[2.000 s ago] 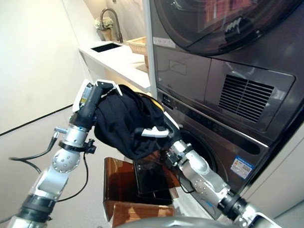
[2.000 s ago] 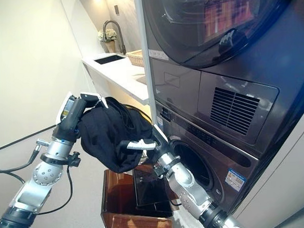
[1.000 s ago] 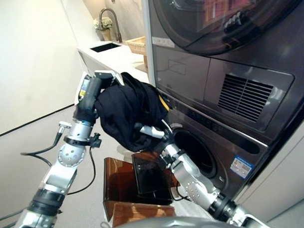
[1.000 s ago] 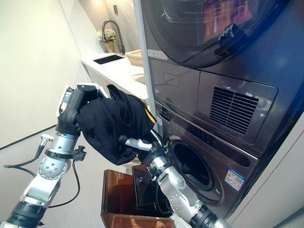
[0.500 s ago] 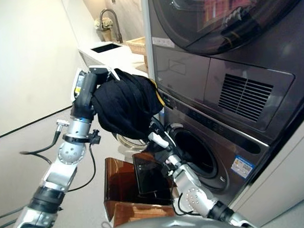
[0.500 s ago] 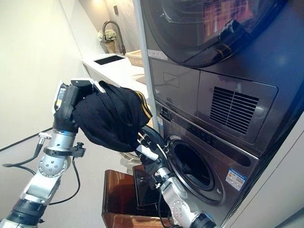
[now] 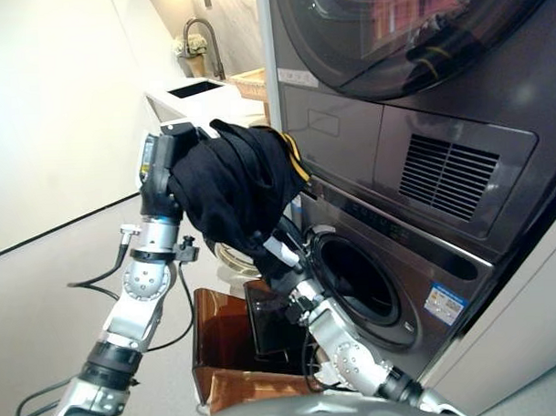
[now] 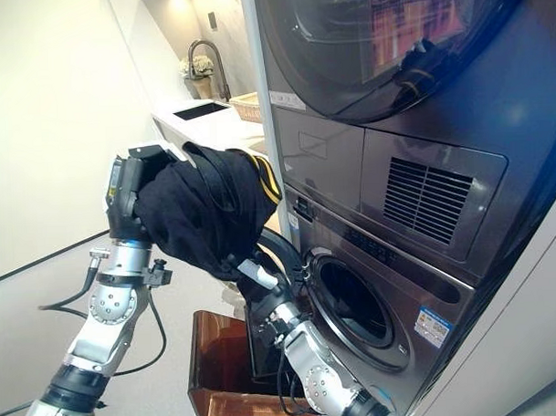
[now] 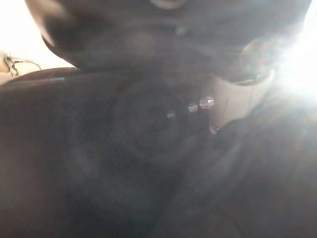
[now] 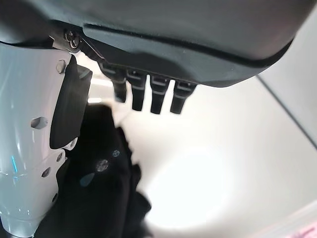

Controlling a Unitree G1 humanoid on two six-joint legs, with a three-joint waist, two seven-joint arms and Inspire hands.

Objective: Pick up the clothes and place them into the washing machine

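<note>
A bundle of black clothes (image 7: 232,187) with a yellow trim hangs in the air before the lower washing machine's round opening (image 7: 358,283). My left hand (image 8: 126,186) is shut on the bundle from the far side; in the left wrist view dark cloth (image 9: 124,163) fills the picture past the white-covered thumb (image 9: 240,96). Just under the bundle's lowest fold my right hand (image 7: 280,261) is open, its fingers (image 10: 148,96) straight, the black cloth (image 10: 99,183) beside its thumb. It stands left of the opening.
A brown translucent basket (image 7: 223,329) stands on the floor below the hands. A second machine (image 7: 391,40) is stacked above the lower one. Behind on the left runs a white counter (image 7: 210,105) with a sink, tap and woven basket (image 7: 251,81).
My left arm has lifted the bundle. My right hand has stayed open, in much the same place.
</note>
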